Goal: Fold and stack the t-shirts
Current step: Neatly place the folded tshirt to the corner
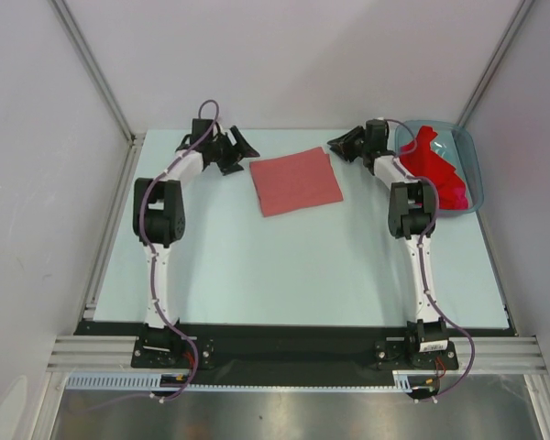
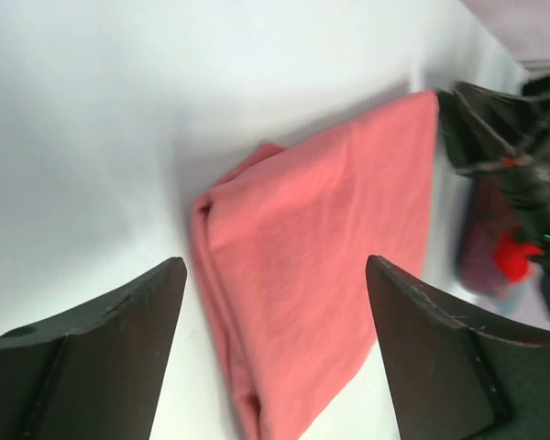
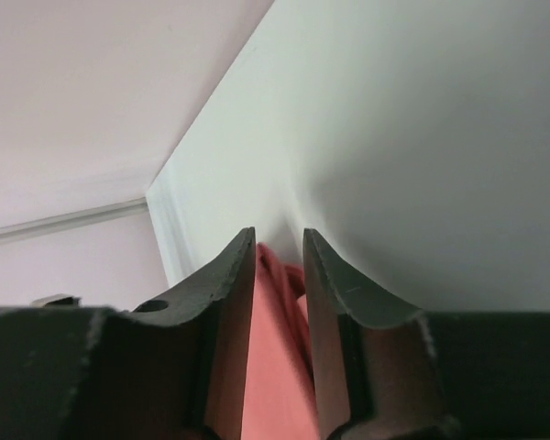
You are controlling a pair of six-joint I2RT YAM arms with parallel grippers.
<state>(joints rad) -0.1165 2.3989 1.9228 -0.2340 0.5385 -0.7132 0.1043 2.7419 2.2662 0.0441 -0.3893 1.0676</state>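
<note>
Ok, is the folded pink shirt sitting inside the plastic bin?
No, the folded pink shirt lies flat on the table, left of the bin holding red shirts.

A pale blue-green table [image 1: 284, 275] sits inside a booth of plain off-white walls [image 1: 293, 55], with slanted aluminium posts [image 1: 93, 73] at the rear corners. A ribbed aluminium rail [image 1: 92, 353] and a brushed metal sheet [image 1: 284, 417] line the near edge. The light is soft and even.

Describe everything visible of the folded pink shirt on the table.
The salmon-pink t-shirt is soft matte cloth, folded into a flat, slightly skewed rectangle, layered edges showing at its left fold. It lies on the table toward the far side. The open left gripper hovers clear; the right gripper straddles its far right corner, grip uncertain.
</note>
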